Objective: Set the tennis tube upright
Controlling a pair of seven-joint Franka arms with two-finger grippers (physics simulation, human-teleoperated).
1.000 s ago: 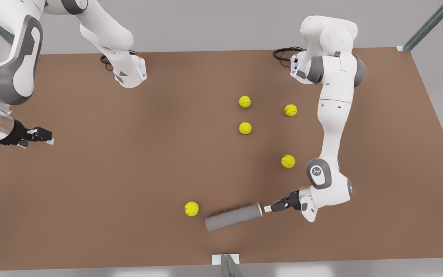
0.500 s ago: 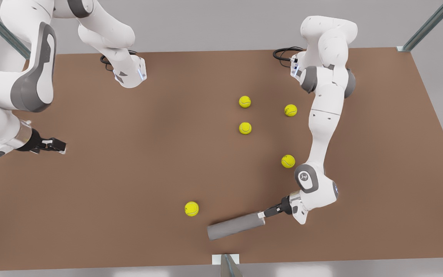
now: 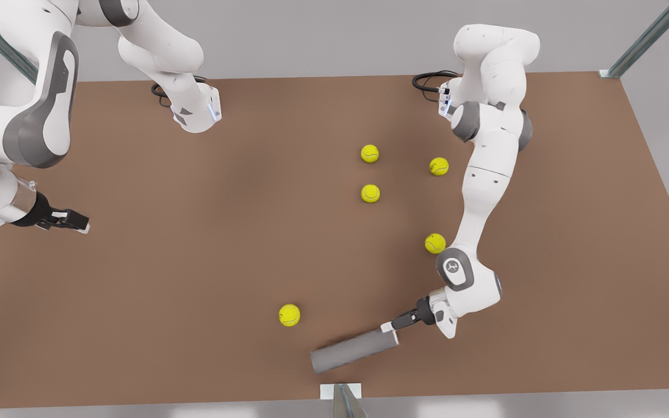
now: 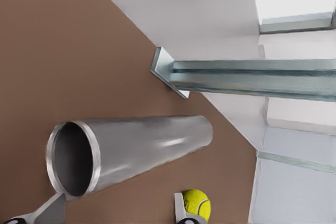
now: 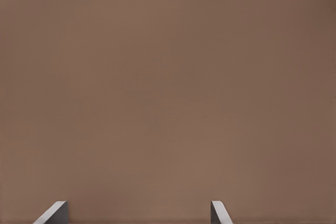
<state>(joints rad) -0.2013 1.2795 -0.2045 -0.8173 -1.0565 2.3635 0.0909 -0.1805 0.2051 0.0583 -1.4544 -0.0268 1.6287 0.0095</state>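
Since a second ago the left gripper (image 3: 388,328) has pushed the tennis tube (image 3: 353,350) nearer the table's (image 3: 195,278) front edge. It lies flat, open rim towards the gripper, whose spread fingers hold nothing. The right gripper (image 3: 82,224) waits open at the front view's left. No writing legible.

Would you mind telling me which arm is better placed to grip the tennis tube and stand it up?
The left. The left gripper is open at the open rim of the tennis tube, which lies on the table. The right gripper, also open, waits far off at the front view's left edge.
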